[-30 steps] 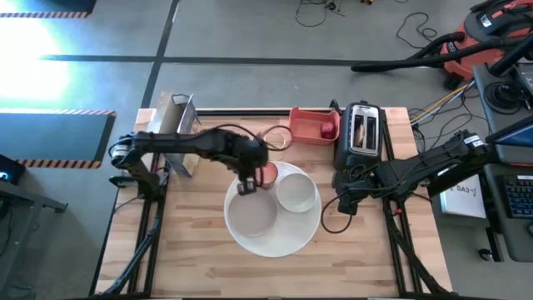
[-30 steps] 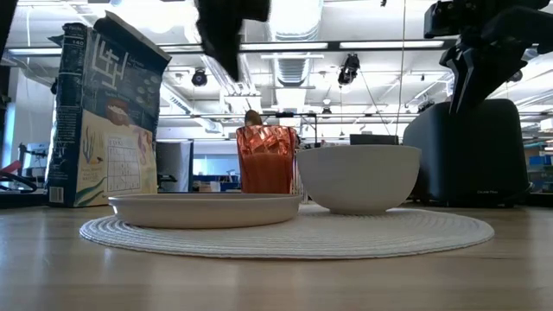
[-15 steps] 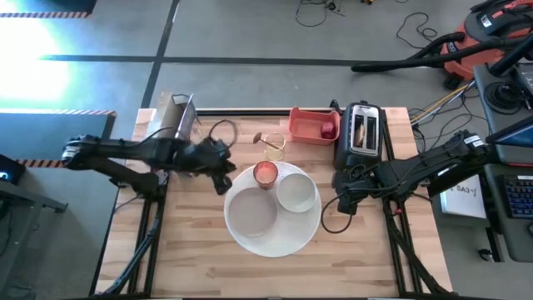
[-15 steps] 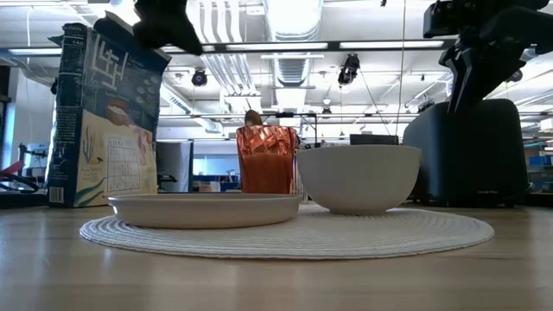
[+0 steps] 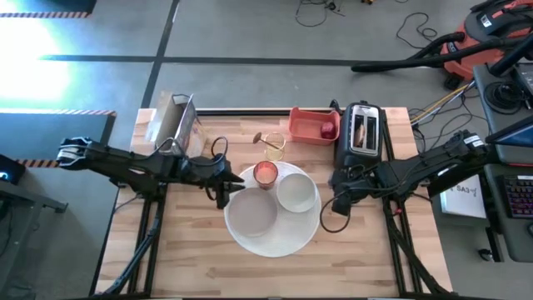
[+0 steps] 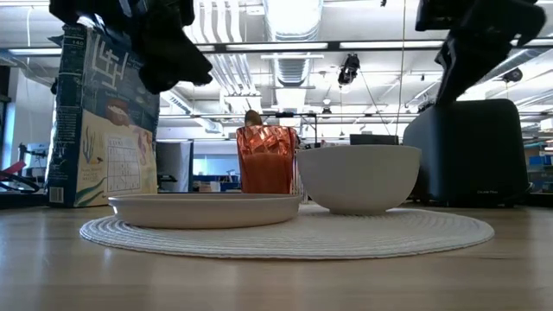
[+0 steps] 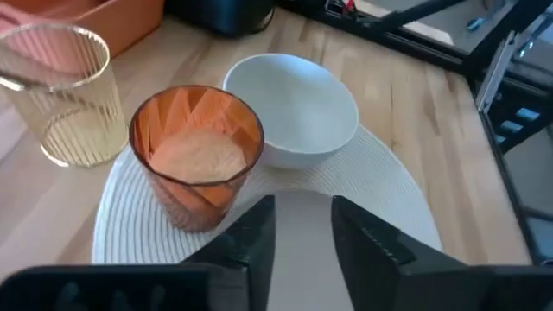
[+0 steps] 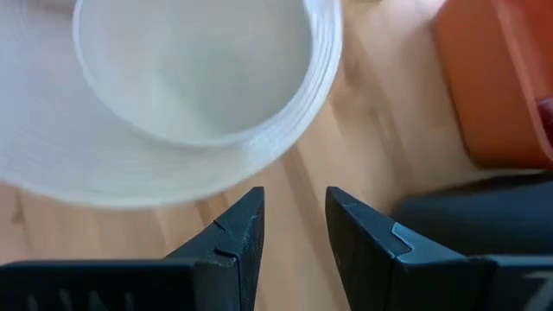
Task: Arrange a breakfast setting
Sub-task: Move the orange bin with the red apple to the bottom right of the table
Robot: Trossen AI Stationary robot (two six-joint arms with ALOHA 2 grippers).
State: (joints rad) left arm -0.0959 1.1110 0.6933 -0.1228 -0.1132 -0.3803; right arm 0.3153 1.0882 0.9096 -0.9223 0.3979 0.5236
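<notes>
A round white woven mat (image 5: 271, 242) carries a smaller white plate (image 5: 251, 213), a white bowl (image 5: 296, 193) and a pink-red cup (image 5: 265, 172). My left gripper (image 5: 223, 197) hovers open and empty at the mat's left edge, beside the plate; its wrist view shows the cup (image 7: 197, 155) and bowl (image 7: 294, 108) ahead. My right gripper (image 5: 333, 198) hovers open and empty just right of the bowl (image 8: 190, 69). A gold spoon (image 5: 260, 137) sticks out of a clear glass (image 5: 275, 144). Brown toast (image 5: 360, 127) stands in the toaster. A dark-red fruit (image 5: 326, 130) lies in an orange tray.
A black toaster (image 5: 360, 133) and the orange tray (image 5: 312, 125) stand at the far edge, right of centre. A cereal box (image 5: 176, 125) stands at the far left. Bare wood lies along the near edge (image 5: 266, 275).
My left gripper has drawn back from above the cup toward the table's left edge, then come down and a little nearer, beside the plate; it stays empty. My right gripper has shifted slightly toward the bowl. The dishes have not moved.
</notes>
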